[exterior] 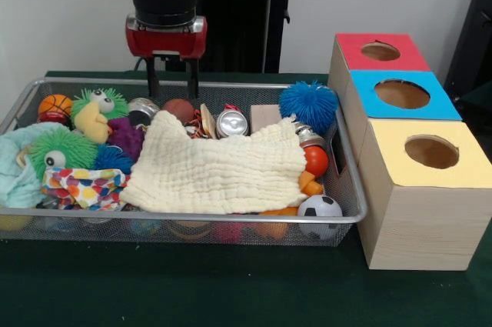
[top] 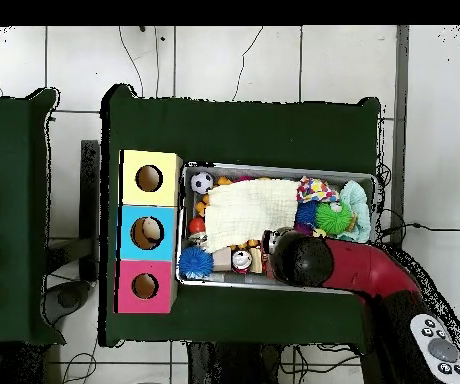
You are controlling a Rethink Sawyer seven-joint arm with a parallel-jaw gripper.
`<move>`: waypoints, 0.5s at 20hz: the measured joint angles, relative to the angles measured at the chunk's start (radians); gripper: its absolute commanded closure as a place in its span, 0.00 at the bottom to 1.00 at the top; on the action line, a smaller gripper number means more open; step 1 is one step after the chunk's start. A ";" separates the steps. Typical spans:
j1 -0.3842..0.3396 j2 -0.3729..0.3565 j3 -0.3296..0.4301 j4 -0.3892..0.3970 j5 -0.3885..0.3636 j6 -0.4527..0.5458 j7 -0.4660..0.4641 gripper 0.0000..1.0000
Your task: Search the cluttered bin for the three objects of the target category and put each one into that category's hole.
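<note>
A wire bin [exterior: 350,159] holds a jumble of toys under a cream cloth [exterior: 219,165]. Around the cloth lie a blue spiky ball [exterior: 307,105], a silver can [exterior: 231,122], a brown ball [exterior: 178,108], a red-orange ball [exterior: 315,160], a soccer ball [exterior: 320,208] and a small basketball [exterior: 55,103]. My gripper [exterior: 172,81] hangs open over the bin's far rim, just above the brown ball, holding nothing. In the overhead view the arm [top: 304,260] hides the gripper. A wooden box beside the bin has a red hole [exterior: 380,51], a blue hole [exterior: 401,94] and a yellow hole [exterior: 430,151].
Green fuzzy creatures [exterior: 52,154], a purple spiky toy [exterior: 127,136], a polka-dot cloth [exterior: 84,185] and a pale teal cloth [exterior: 11,165] fill the bin's left end. From above, the cloth [top: 244,212] covers the bin's middle. A second green table [top: 4,220] stands to the left.
</note>
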 measured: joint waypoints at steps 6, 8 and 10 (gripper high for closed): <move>-0.039 0.045 0.039 -0.039 -0.080 0.070 -0.004 0.00; -0.047 0.056 0.046 -0.048 -0.095 0.075 -0.004 0.00; -0.062 0.075 0.058 -0.062 -0.124 0.078 -0.004 0.00</move>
